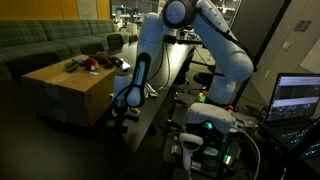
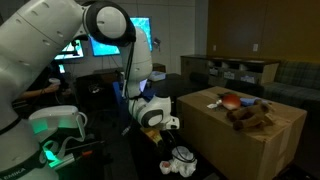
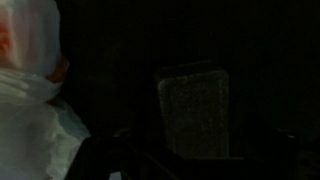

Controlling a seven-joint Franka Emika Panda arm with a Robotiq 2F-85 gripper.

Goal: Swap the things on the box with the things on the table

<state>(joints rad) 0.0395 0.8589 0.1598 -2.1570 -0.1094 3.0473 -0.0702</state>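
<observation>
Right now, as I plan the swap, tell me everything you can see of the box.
The box is large, tan-brown cardboard, closed, upright, with a flat top. Small things lie on that top, among them a red-and-white one and a brown one. What it stands on is too dark to tell.

Shows tan box (image 1: 62,82) at left, w/ small red & dark items (image 1: 90,64) bunched nr far rt corner of its top. Puts white arm (image 1: 215,50) bent down, gripper (image 1: 125,101) low, just beside box's rt side, over black table (image 1: 155,115). Green sofa (image 1: 45,42) behind; lit laptop (image 1: 300,100) at rt.
</observation>
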